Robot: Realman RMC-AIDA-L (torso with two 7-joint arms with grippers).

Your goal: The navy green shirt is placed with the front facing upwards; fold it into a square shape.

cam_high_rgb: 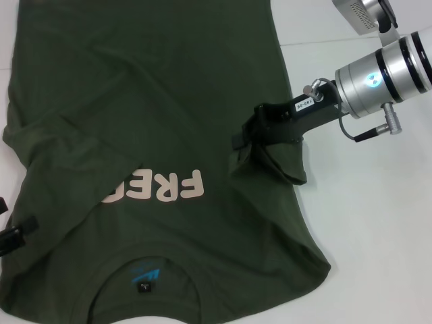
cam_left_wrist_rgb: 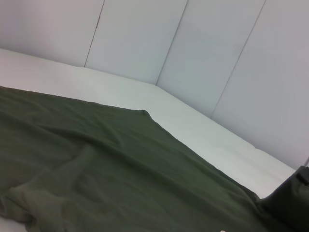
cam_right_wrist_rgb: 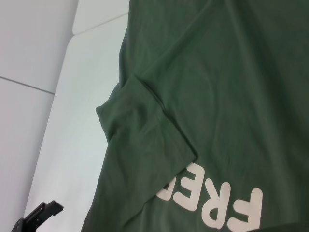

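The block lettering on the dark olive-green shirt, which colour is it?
Pale pink lettering, clearest in the head view.

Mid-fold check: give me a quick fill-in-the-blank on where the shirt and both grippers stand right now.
1. The right gripper is at the shirt's ____ sleeve, where the cloth is bunched up.
2. The navy green shirt shows pale lettering whose last letter is covered by a ____ of cloth on the robot's left side.
3. The left gripper sits at the shirt's ____ edge, low in the head view.
4. The table under the shirt is ____ in colour.

Missing words: right; fold; left; white
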